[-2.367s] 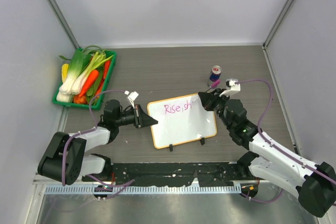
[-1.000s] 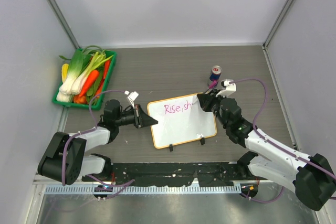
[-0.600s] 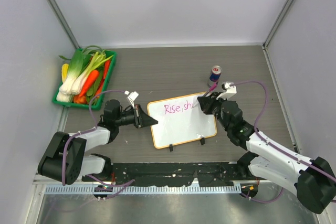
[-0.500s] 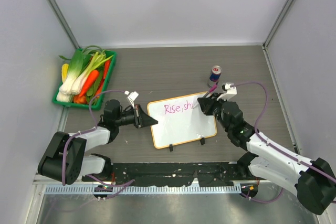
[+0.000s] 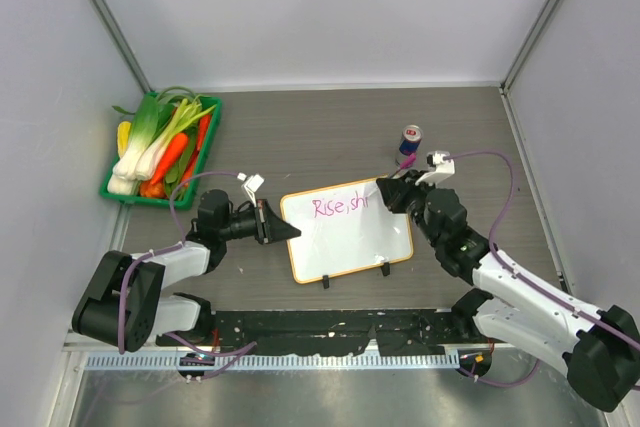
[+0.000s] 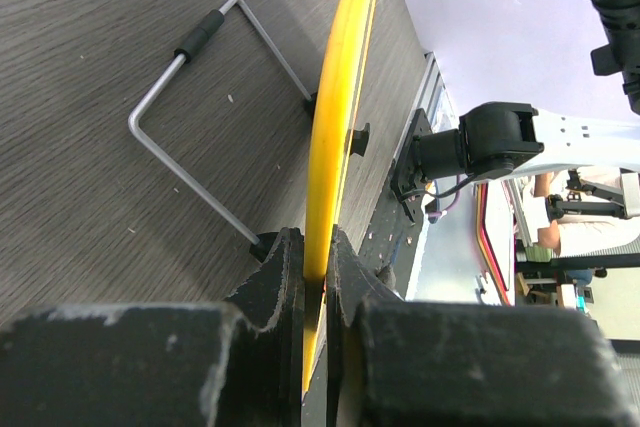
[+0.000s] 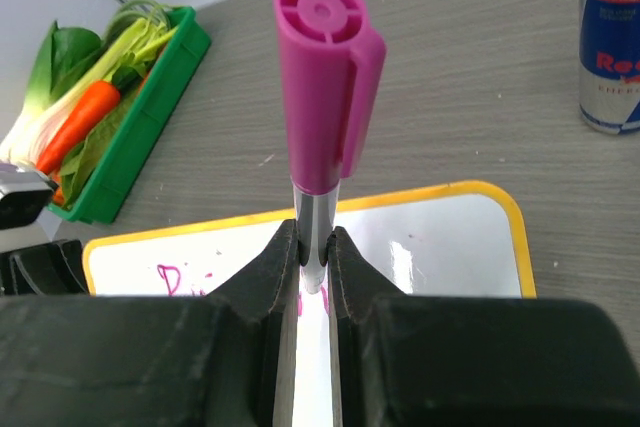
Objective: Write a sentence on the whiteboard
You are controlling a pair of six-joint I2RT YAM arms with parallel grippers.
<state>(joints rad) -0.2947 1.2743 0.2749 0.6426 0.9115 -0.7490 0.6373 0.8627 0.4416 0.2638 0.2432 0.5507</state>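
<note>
The whiteboard [image 5: 352, 243] stands propped at a slant on the table, white with an orange-yellow frame. My left gripper [image 5: 291, 232] is shut on its left edge, which shows as a yellow strip [image 6: 336, 117] between the pads of the left gripper [image 6: 315, 259]. The sentence [image 5: 340, 207] reads roughly "Rise shi" in pink along the top of the board. My right gripper [image 5: 386, 191] is shut on a pink marker [image 7: 322, 97] held upright over the board's top right part [image 7: 440, 237]. The marker's tip points down past the jaws of the right gripper [image 7: 312, 259].
A green tray of vegetables [image 5: 160, 152] sits at the far left, seen too as the green tray [image 7: 130, 117] from the right wrist. A drink can [image 5: 411, 140] stands just beyond the right gripper. A bent wire stand [image 6: 190, 157] lies under the board. Walls close in three sides.
The right gripper with the marker made small strokes near the end of the writing and came back up; a new stroke stands after "sh". The left arm and board stayed still.
</note>
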